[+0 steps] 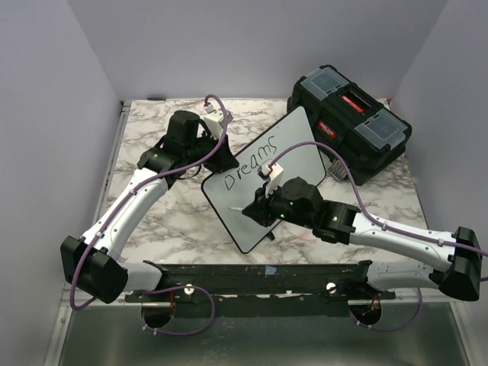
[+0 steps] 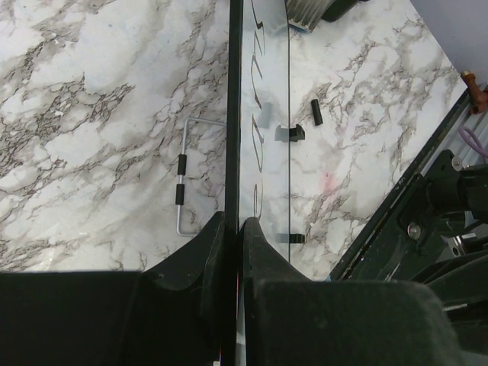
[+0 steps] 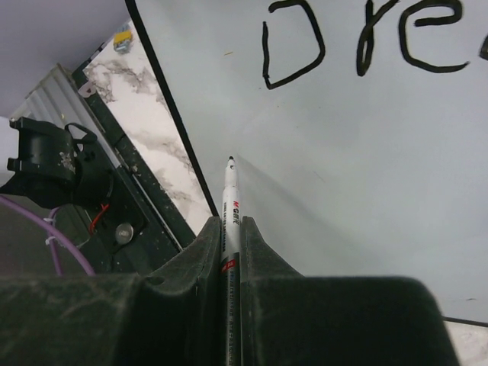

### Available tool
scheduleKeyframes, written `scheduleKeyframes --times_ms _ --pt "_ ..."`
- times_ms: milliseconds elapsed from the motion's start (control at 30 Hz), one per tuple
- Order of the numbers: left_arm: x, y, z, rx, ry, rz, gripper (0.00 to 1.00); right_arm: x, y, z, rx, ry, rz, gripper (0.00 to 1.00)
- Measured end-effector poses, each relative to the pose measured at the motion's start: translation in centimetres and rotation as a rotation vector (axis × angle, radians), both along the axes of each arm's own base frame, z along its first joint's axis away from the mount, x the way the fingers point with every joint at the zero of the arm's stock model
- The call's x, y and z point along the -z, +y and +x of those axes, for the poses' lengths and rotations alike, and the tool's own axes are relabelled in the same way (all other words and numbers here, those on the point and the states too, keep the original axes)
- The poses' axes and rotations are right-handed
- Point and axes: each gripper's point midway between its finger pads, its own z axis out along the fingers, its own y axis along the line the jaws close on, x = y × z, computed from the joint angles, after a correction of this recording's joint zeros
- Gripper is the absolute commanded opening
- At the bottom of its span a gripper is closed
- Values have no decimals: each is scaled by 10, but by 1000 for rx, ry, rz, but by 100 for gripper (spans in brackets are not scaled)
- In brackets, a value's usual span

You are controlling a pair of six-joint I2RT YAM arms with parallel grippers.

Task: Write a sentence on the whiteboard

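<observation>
The whiteboard (image 1: 263, 198) lies slanted mid-table with the black word "Dreams" (image 1: 252, 168) on its upper part; no other words show. My left gripper (image 1: 217, 160) is shut on the board's far-left rim, and in the left wrist view (image 2: 235, 225) both jaws pinch the board (image 2: 263, 114) edge-on. My right gripper (image 1: 254, 207) is shut on a white marker (image 3: 231, 206) and hovers over the board's lower left. In the right wrist view the marker tip sits at the blank surface (image 3: 343, 152) below the "D" (image 3: 293, 46); I cannot tell if it touches.
A black toolbox (image 1: 351, 122) stands at the back right, close to the board's far corner. A black rail (image 1: 259, 278) runs along the table's front edge. A white wire handle with black grips (image 2: 181, 191) and small black pieces (image 2: 316, 112) lie on the marble beside the board.
</observation>
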Motion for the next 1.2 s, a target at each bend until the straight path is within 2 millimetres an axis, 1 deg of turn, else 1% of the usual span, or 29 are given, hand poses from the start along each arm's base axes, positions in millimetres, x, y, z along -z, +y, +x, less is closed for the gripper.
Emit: scheduleKeyframes --times_ms 233,500,667,933,1200 --pt "0 0 0 -1 0 0 0 7 14 -6 -38 9 -5 1" --pt "0 0 1 -2 -2 2 0 12 19 -6 -43 11 -10 1" --pt "0 0 1 -4 -3 4 0 12 19 -5 -35 9 -10 1" --pt "1 0 2 -7 -5 8 0 12 15 2 23 -6 -15 1" --pt "1 0 3 -9 -6 10 0 4 10 12 84 -23 -17 1"
